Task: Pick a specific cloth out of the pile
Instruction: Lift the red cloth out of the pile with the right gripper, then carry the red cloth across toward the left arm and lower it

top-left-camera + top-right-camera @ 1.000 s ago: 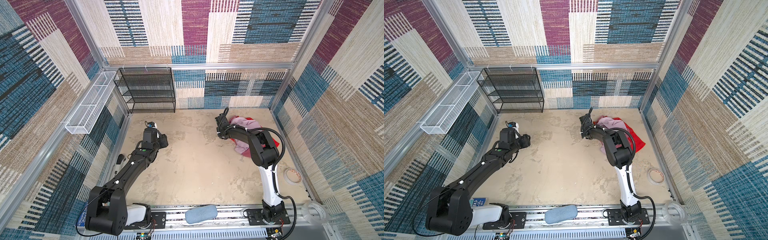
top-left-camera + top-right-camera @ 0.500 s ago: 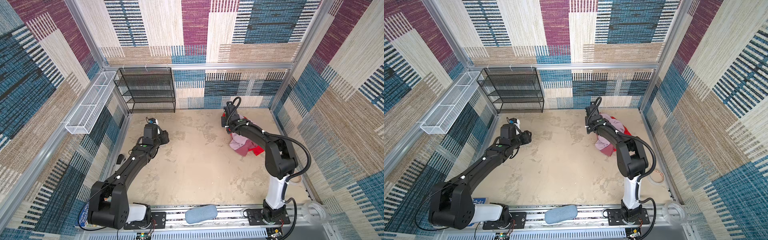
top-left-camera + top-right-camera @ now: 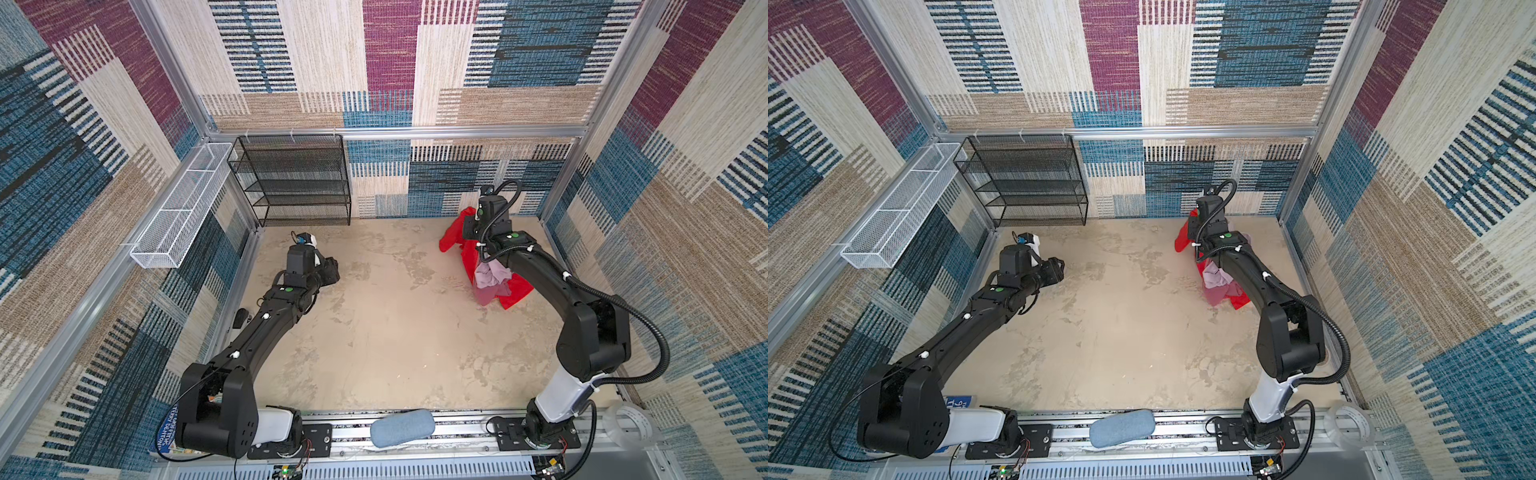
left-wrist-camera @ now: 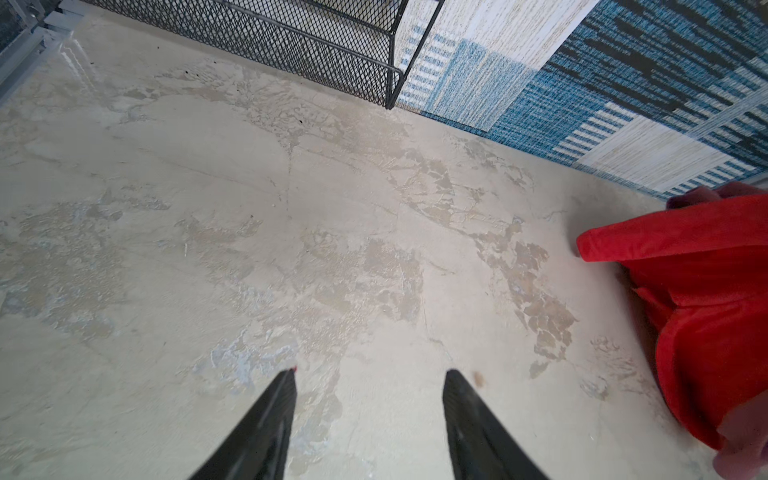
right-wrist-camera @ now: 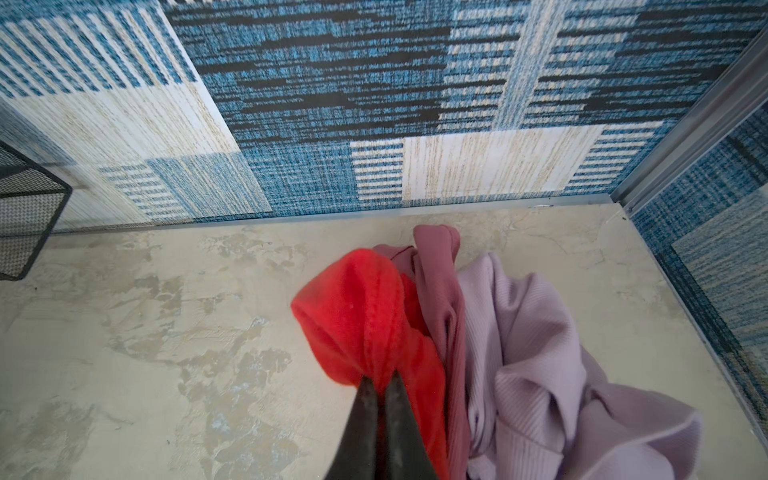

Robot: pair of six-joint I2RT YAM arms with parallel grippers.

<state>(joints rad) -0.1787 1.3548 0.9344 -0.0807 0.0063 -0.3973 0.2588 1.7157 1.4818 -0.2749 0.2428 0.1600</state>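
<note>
In both top views you find the red cloth (image 3: pixel 453 239) in the upper right part of the frame, close to the back wall (image 3: pixel 436 183). The right gripper (image 5: pixel 380 380) pinches one fold of it, the two fingers pressed together on the fabric. The cloth hangs down from there until its lower part reaches the floor (image 3: pixel 395 332). The pile (image 3: pixel 1217 282) is just below, under the right arm, and the lilac cloth (image 5: pixel 532 340) and the dusty pink cloth (image 5: pixel 436 270) touch the red one. Your left gripper (image 4: pixel 370 376) is left of the centre in the top views, near the black wire shelf (image 3: pixel 299 183). Its fingers stand apart, with nothing between them, over the bare floor.
</note>
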